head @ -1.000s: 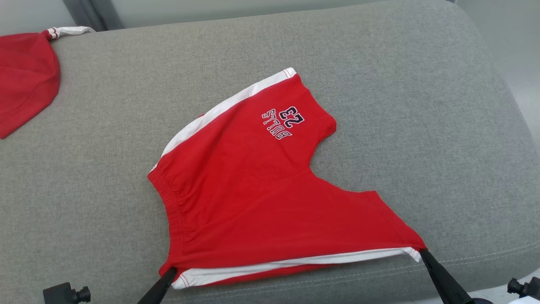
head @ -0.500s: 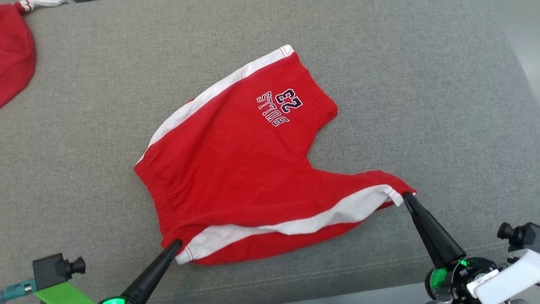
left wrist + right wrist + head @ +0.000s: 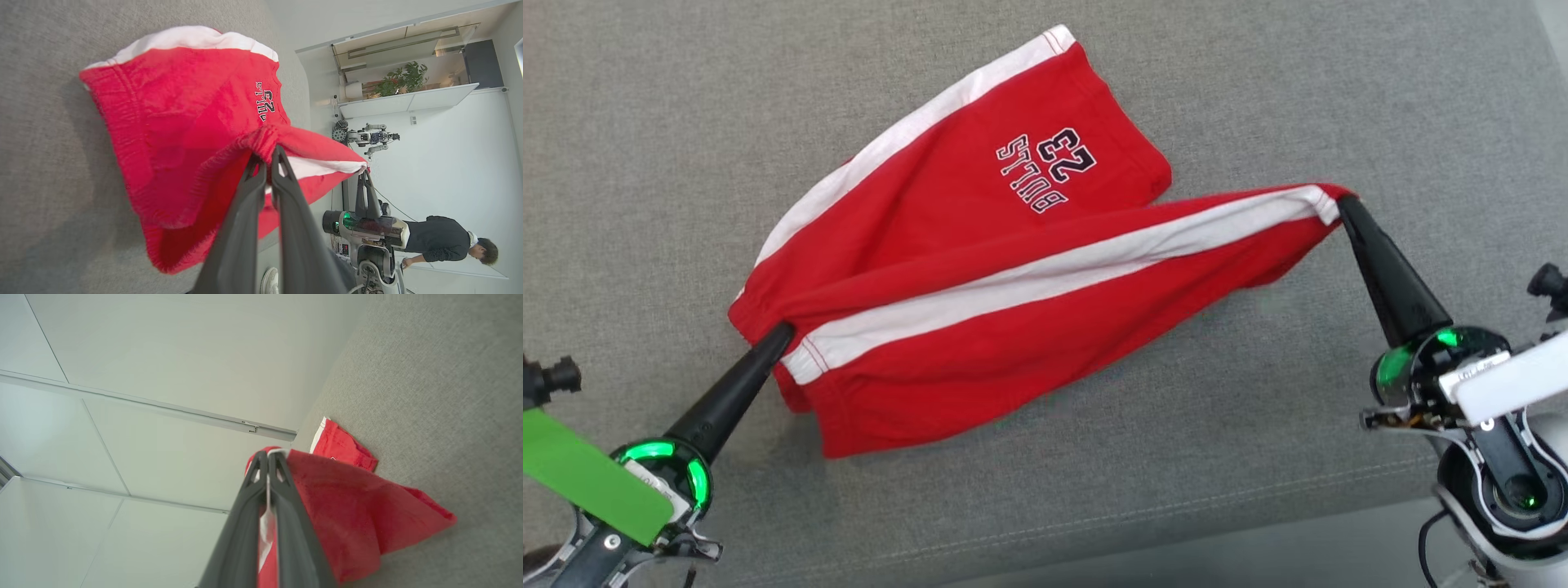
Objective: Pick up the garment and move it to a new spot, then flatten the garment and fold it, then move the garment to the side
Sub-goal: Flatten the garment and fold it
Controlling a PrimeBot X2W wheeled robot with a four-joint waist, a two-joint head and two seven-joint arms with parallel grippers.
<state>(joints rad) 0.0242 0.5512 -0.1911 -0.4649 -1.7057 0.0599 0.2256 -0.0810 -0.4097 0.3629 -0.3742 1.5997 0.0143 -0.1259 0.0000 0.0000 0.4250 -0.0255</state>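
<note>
The red shorts [image 3: 947,359] with white side stripes lie mid-way across the grey upholstered cushion [image 3: 1258,457], the near leg lifted and stretched over the far one. The fabric is thin, soft knit, light and limp, so it sags between grips and is best taken at corners or the elastic waistband (judging by the drape). The left tool [image 3: 781,335] is pressed together pinching the waistband corner and the right tool [image 3: 1343,202] is pressed together pinching the leg-hem corner; the print [image 3: 1045,167] on the far leg reads "BULLS 23", upside down in the head view.
</note>
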